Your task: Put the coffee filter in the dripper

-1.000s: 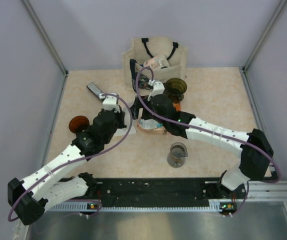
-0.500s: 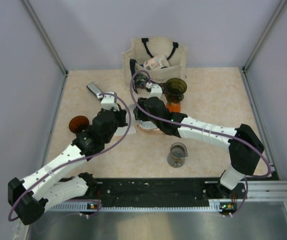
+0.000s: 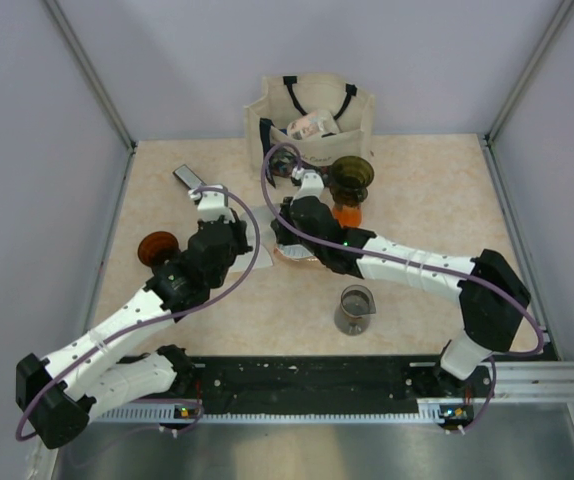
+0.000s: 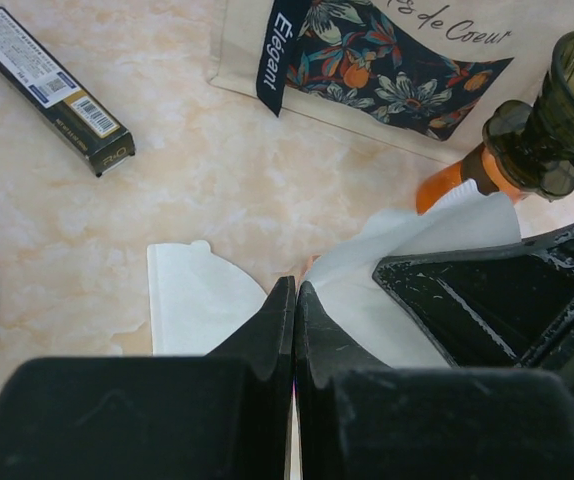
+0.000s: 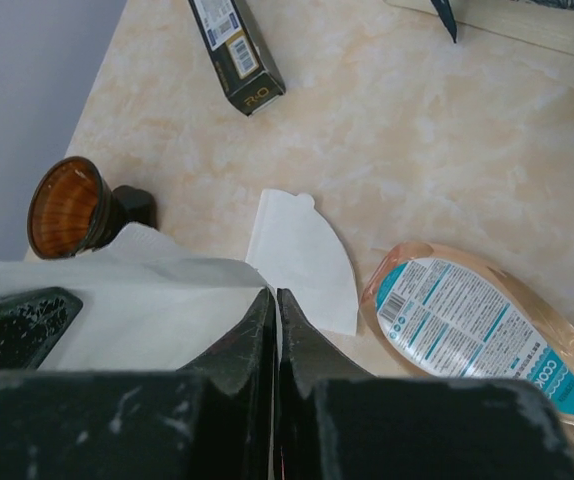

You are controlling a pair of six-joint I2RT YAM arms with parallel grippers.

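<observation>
A white coffee filter [image 4: 407,260] [image 5: 137,300] hangs off the table between my two grippers. The left gripper [image 4: 295,283] is shut on one edge of it, and the right gripper [image 5: 274,292] is shut on the opposite edge; from above they meet at the table's middle [image 3: 264,235]. Another filter [image 4: 197,300] [image 5: 302,260] lies flat on the table just beyond the fingertips. An amber ribbed dripper [image 5: 67,205] [image 3: 155,247] stands to the left. A dark smoky dripper [image 4: 567,110] [image 3: 350,178] sits on an orange base to the right.
A canvas tote bag [image 3: 310,115] stands at the back. A black box [image 3: 189,180] [image 5: 235,50] lies at the back left. A clear bottle with a teal label [image 5: 477,320] lies under the right arm. A glass server [image 3: 355,308] stands near the front.
The right gripper has closed from wide open onto the filter's edge and shifted slightly left. The left arm has stayed shut and nearly still.
</observation>
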